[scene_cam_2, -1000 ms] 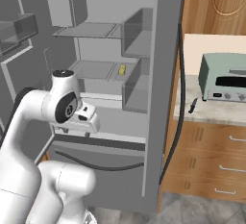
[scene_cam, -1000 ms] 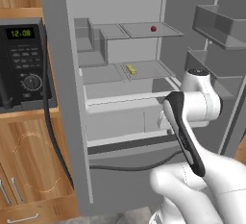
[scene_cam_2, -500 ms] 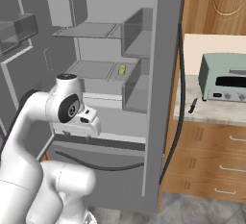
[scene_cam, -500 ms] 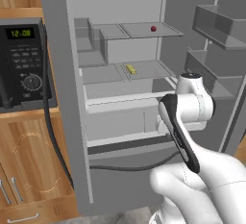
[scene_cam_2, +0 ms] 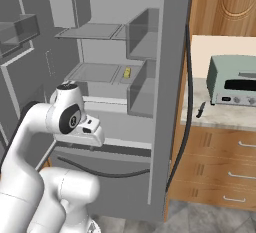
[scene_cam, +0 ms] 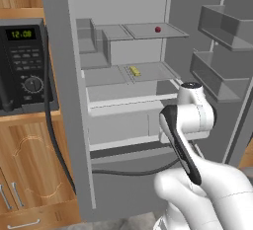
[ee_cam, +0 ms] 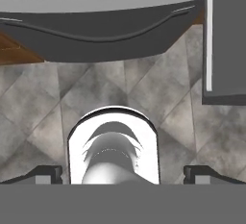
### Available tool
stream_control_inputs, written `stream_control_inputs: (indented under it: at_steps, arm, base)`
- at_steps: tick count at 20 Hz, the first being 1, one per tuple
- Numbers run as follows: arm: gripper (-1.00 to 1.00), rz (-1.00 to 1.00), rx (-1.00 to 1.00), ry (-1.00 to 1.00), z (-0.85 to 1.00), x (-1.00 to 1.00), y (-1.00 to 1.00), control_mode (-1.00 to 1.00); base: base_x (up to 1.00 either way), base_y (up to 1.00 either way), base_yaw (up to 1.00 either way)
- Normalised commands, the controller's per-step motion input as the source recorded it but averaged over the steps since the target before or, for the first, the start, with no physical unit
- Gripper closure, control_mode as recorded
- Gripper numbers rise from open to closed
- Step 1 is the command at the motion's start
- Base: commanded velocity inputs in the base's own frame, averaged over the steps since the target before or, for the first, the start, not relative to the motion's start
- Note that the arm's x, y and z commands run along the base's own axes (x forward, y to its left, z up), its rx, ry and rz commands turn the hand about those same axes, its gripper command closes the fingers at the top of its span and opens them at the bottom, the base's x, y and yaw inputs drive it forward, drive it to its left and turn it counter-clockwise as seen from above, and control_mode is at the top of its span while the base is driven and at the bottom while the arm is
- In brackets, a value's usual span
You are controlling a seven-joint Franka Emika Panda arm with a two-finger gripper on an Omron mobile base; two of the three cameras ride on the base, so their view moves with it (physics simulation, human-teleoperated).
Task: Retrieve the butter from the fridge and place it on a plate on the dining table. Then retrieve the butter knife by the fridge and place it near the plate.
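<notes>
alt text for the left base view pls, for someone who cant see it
The fridge stands open with the butter, a small yellow stick, on its middle shelf and a small red ball on the shelf above. The white robot arm rises at lower right; a black microwave sits at left.

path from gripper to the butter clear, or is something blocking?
Nothing visible blocks it. The fridge doors are open and the butter lies alone on the middle shelf, with the red ball a shelf higher. The gripper is open, pointing down at the floor.
</notes>
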Motion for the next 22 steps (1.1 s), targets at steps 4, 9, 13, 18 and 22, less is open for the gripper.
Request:
stream_control_inputs:
  at_steps: [4, 9, 13, 18, 22]
  arm:
    - [-1.00, 0.00, 0.00, 0.00, 0.00, 0.00, 0.00, -1.00]
    - [-1.00, 0.00, 0.00, 0.00, 0.00, 0.00, 0.00, -1.00]
    - [-1.00, 0.00, 0.00, 0.00, 0.00, 0.00, 0.00, 1.00]
    - [-1.00, 0.00, 0.00, 0.00, 0.00, 0.00, 0.00, 1.00]
    - [-1.00, 0.00, 0.00, 0.00, 0.00, 0.00, 0.00, 1.00]
  base:
    - [0.00, 0.00, 0.00]
    - [0.00, 0.00, 0.00]
    - [0.19, 0.00, 0.00]
    - [0.33, 0.00, 0.00]
    - [0.36, 0.00, 0.00]
